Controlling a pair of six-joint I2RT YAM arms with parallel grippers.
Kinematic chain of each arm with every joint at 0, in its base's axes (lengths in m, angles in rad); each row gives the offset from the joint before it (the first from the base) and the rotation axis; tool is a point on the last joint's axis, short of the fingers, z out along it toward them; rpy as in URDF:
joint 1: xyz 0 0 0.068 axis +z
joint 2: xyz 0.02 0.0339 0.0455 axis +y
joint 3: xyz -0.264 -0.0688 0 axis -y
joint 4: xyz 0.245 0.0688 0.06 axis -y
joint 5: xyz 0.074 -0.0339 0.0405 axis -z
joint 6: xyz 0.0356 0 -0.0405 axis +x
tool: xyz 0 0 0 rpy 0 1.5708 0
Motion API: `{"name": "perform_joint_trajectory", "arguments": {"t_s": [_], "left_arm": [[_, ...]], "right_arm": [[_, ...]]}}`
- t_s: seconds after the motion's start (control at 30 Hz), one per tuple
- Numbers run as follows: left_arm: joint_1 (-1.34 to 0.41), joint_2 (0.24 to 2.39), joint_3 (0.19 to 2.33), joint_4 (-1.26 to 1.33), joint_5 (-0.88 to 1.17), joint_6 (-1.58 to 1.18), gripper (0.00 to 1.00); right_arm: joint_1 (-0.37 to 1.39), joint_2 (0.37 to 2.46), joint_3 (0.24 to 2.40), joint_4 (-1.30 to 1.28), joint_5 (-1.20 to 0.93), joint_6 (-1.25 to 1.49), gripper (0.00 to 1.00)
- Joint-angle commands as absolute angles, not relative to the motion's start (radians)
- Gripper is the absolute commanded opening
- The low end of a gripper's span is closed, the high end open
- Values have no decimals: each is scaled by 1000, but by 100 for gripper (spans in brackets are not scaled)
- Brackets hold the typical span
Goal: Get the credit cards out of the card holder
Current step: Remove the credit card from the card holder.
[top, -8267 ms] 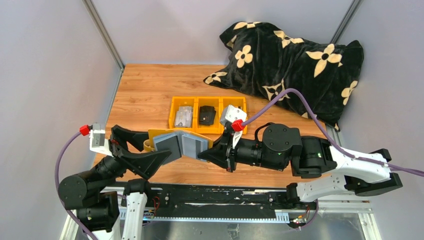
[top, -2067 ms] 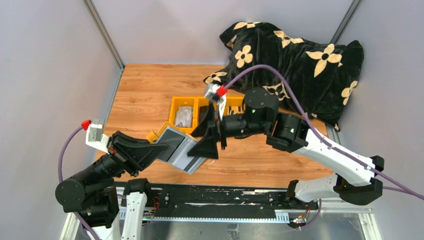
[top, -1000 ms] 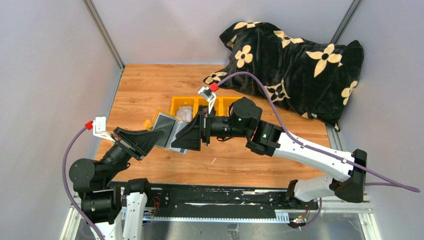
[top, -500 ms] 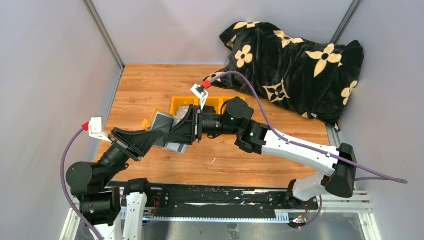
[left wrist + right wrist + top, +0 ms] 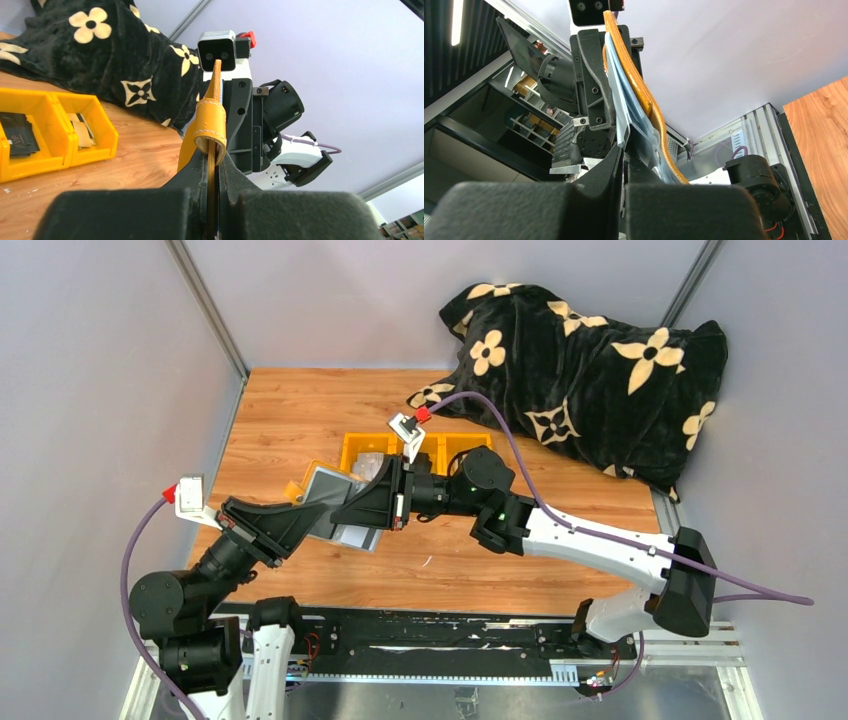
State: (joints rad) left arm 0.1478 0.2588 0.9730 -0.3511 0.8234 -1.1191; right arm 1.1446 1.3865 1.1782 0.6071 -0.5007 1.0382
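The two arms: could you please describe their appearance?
The left arm and right arm have black round joints; the right also has long white links. The left claw and right claw are black wedges, each with a white camera box, purple cable and red connector.

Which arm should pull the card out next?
Right. The left gripper clamps the card holder by its yellow edge, anchoring it; the right gripper has jaws shut on its pale inner layer, ready to pull. Whether that's a card is unclear.
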Motion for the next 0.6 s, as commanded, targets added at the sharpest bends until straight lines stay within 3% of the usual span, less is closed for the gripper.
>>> {"name": "perform_joint_trajectory", "arguments": {"t_s": [0.0, 0.23, 0.57], "left_arm": [[146, 249, 1005, -326, 875, -1156, 8], [146, 252, 1018, -319, 879, -1167, 14], [146, 271, 1045, -272, 874, -1201, 10]], "right_arm": [[1153, 1350, 1160, 715, -472, 1058, 0], [1153, 1337, 1115, 722, -446, 1055, 0], [1154, 1298, 1052, 710, -440, 1041, 0]]}}
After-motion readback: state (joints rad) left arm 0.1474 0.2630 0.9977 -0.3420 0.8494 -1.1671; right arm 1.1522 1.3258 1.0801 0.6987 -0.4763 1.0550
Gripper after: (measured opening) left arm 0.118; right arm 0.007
